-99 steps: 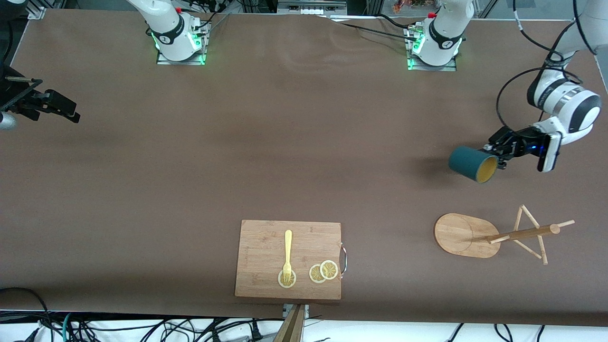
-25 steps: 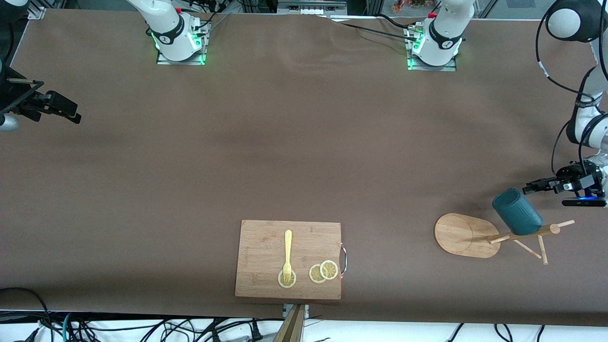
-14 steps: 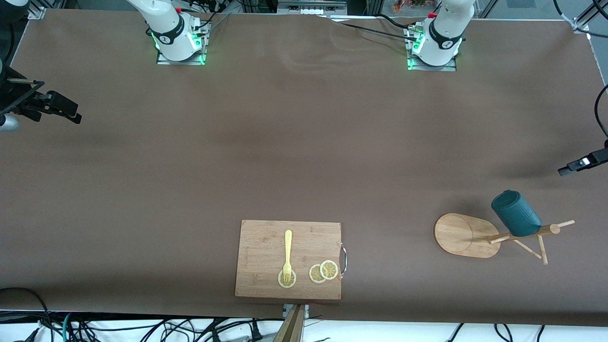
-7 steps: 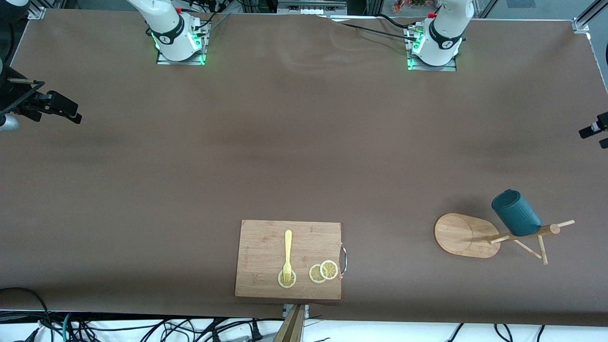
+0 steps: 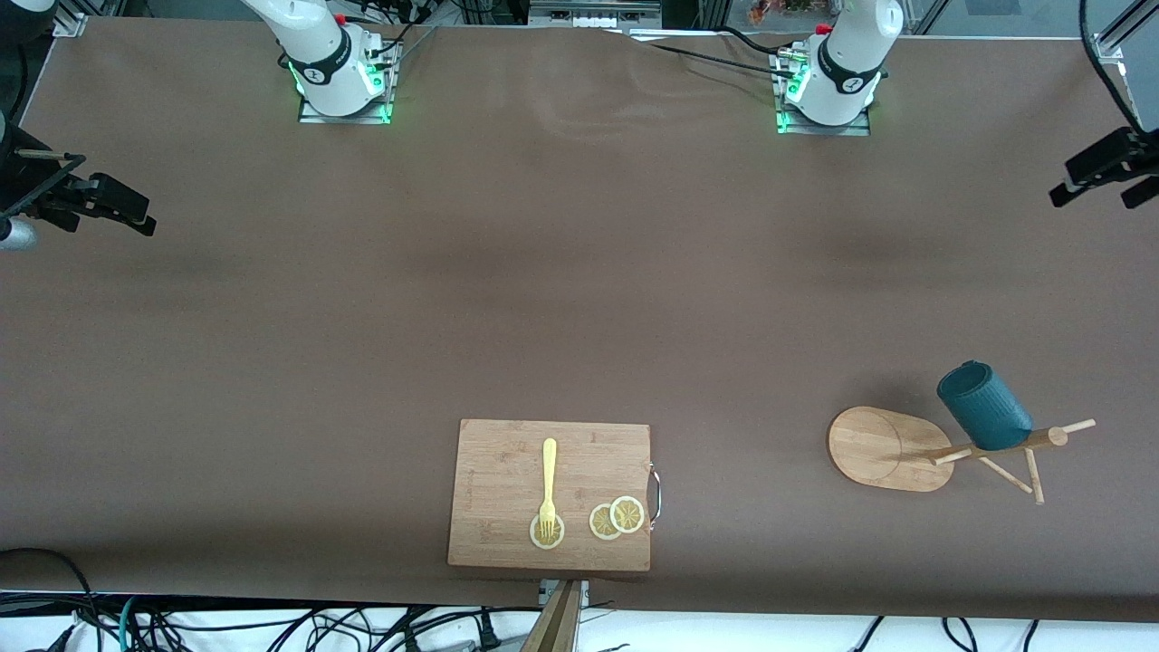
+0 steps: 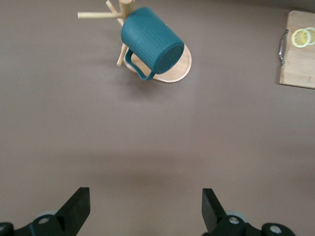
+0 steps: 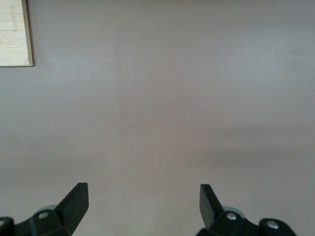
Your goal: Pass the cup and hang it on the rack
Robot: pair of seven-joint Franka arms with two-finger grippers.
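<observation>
You are looking at the closing step: the cup (image 5: 983,407) is hanging by its handle on a peg of the rack (image 5: 942,446), tilted with its bottom turned outward, and nothing is gripping it. Judged from that, both the pass and the hanging are done.

The left gripper (image 6: 142,212) is hovering over bare table at the left arm's end, its fingers spread wide and empty; the cup and rack are sitting well apart from it, out ahead of its fingertips. The right gripper (image 7: 141,207) is waiting over bare table at the right arm's end, fingers likewise wide apart with nothing between them, and only a corner of the cutting board (image 5: 550,493) is showing far off from it.

What the next move calls for, I judge, is little: you are only needing to park both arms clear of the rack (a knock on a peg could tip the cup off).

Counting things: one cup, one rack, one cutting board, one yellow fork (image 5: 548,484) lying on that board, and three lemon slices (image 5: 617,517) (one is sitting under the fork's tines, two are overlapping beside the board's metal handle).
</observation>
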